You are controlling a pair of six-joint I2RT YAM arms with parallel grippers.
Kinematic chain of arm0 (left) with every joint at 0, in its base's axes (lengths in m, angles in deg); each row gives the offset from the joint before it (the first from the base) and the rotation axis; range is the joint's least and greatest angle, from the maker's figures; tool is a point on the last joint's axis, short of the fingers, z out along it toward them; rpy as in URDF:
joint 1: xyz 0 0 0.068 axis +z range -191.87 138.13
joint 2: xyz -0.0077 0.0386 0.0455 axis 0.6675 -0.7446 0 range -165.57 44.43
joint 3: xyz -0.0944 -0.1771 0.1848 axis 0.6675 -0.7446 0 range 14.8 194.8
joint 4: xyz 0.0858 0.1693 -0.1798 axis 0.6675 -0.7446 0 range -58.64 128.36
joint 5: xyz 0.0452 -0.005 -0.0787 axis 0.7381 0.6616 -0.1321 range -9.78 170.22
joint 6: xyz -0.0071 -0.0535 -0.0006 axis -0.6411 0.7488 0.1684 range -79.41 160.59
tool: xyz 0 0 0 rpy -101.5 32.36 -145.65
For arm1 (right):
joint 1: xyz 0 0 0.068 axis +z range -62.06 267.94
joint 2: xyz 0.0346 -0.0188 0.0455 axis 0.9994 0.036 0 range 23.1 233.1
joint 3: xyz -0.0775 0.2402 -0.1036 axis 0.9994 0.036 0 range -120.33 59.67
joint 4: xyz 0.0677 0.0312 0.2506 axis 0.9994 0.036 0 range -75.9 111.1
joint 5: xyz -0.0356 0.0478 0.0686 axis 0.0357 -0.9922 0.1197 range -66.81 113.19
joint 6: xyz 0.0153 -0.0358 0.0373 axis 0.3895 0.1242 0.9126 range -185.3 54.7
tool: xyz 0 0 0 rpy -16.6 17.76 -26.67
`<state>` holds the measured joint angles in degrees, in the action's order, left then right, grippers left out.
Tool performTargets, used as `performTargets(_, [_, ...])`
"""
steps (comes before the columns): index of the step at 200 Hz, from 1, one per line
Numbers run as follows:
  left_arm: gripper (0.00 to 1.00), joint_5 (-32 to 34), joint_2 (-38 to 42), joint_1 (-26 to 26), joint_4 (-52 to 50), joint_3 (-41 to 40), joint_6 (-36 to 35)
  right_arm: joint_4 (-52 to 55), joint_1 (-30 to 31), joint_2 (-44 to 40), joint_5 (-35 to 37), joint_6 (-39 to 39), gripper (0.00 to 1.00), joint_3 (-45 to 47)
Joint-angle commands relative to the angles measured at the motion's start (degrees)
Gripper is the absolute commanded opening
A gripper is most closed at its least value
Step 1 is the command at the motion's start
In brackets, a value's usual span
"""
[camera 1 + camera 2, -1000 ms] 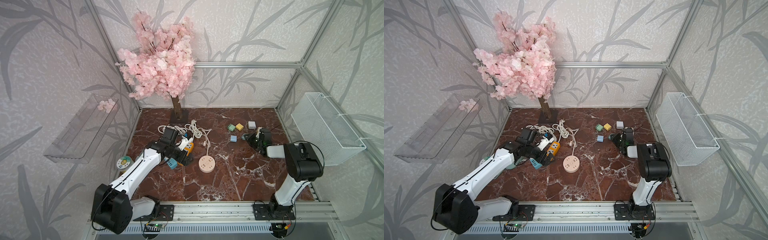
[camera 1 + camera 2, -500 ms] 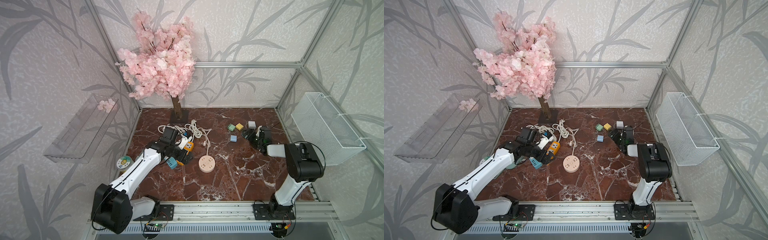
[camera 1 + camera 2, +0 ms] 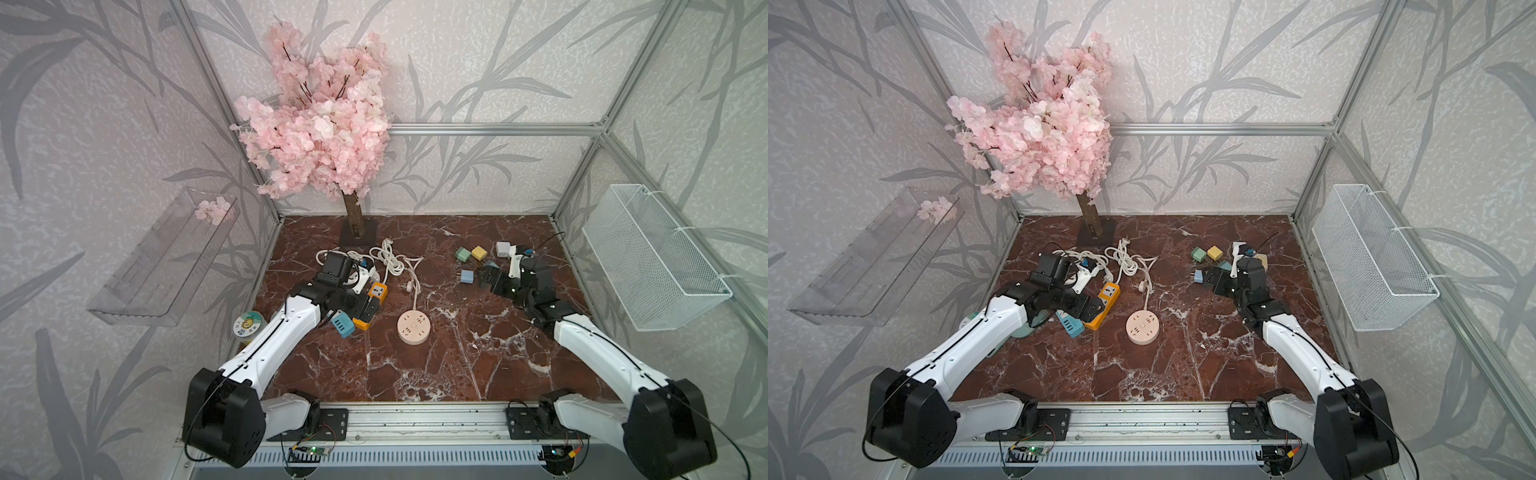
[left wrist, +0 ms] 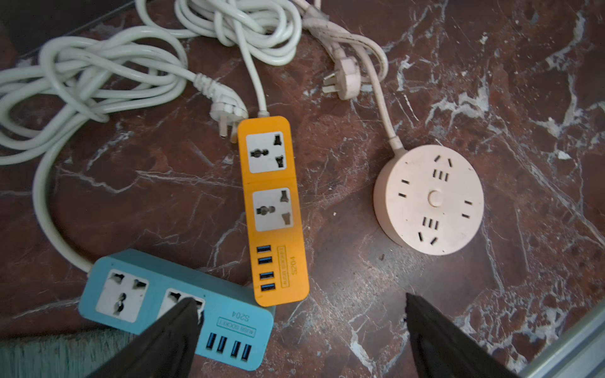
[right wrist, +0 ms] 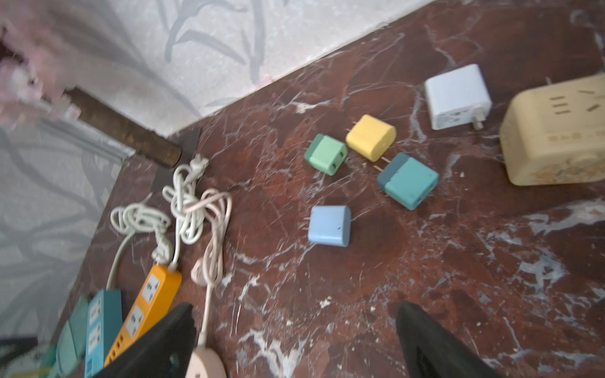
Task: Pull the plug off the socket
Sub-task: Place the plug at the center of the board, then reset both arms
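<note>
While both arms reach toward the back of the counter (image 3: pixel 415 374), its front edge lies as bare marble between them.

Right gripper (image 5: pixel 294 306): fingers spread wide, nothing between them, hanging over open marble. Loose on the counter ahead of it:
- teal plug (image 5: pixel 409 181), just beside the yellow plug (image 5: pixel 371 137)
- green plug (image 5: pixel 325 158), next to the yellow one
- blue plug (image 5: pixel 329 225), a little apart, nearer the gripper
- white adapter (image 5: pixel 456 95), near the cream socket block (image 5: pixel 556 134), which sits apart from the teal plug

Left gripper (image 4: pixel 299 297): released too, one fingertip over the blue power strip (image 4: pixel 131 294). The end of the orange power strip (image 4: pixel 273 209) overlaps that strip's corner. The round pink socket (image 4: pixel 429 199) sits apart from both strips, with clear marble around it. White cables (image 4: pixel 98 75) heap toward the back wall.

A wire basket (image 3: pixel 652 257) hangs on the right wall above the counter edge.
</note>
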<state>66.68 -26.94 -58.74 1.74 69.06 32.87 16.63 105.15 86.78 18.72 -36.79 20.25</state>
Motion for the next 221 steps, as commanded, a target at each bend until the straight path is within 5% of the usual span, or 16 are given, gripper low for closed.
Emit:
performTargets(1, [1.00, 1.8, 0.8, 4.1, 1.6, -0.1, 2.0, 11.7, 4.0, -4.5, 7.4, -9.7, 0.99, -0.6])
performTargets(48, [1.00, 0.0, 5.3, 14.9, 10.6, -7.4, 3.2, 10.6, 6.9, -9.8, 7.0, -18.7, 0.99, 2.1])
performTargets(89, [1.00, 11.0, 6.6, 15.5, 32.9, -20.1, 2.1, 3.9, 7.0, -10.7, 4.5, -23.2, 0.99, 5.3])
performTargets(135, [1.00, 11.8, 4.1, 15.6, 54.8, -29.7, 2.6, -7.1, 7.0, -16.7, 3.7, -26.8, 0.99, 13.0])
performTargets(191, [1.00, 13.8, -5.9, 15.8, 75.4, -32.2, 5.8, -7.6, 7.0, -17.7, 2.7, -27.4, 0.99, 14.0])
performTargets(221, [0.99, 16.5, -19.1, 16.3, 102.7, -38.1, 6.1, -8.8, 7.0, -16.3, 1.2, -27.1, 0.99, 13.8])
